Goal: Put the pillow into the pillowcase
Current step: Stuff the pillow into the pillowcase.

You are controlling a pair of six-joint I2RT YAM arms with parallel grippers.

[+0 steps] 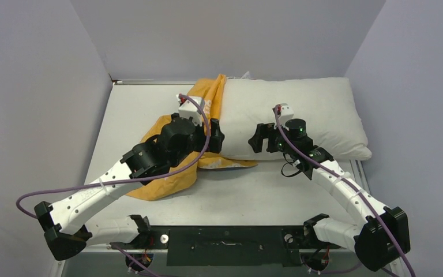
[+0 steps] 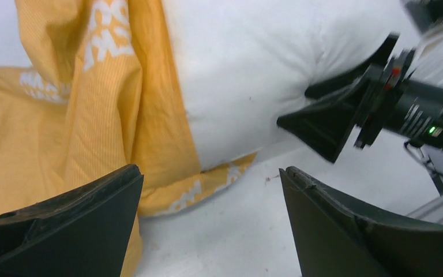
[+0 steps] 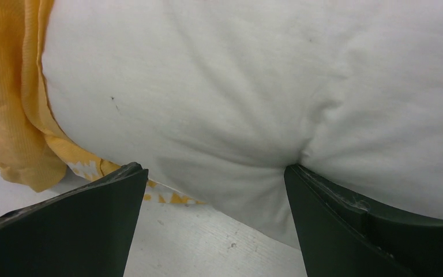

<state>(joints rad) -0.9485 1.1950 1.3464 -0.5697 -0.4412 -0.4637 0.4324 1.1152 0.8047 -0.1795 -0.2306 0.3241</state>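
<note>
The white pillow (image 1: 306, 112) lies along the back right of the table, with its left end inside the mouth of the orange-yellow pillowcase (image 1: 167, 183). The rest of the case is bunched to the left under my left arm. My left gripper (image 1: 214, 138) stands open at the case's mouth, with the case's lower edge (image 2: 190, 193) and bare table between its fingers. My right gripper (image 1: 258, 140) is open at the pillow's near edge. Its right finger (image 3: 346, 213) presses a dent into the pillow (image 3: 236, 92). The left wrist view shows the pillow (image 2: 248, 75), the pillowcase (image 2: 63, 133) and the right gripper (image 2: 329, 124).
Grey walls close in the table (image 1: 248, 190) at the back, left and right. A black rail (image 1: 225, 242) carries both arm bases at the near edge. Purple cables (image 1: 63, 187) trail from each arm.
</note>
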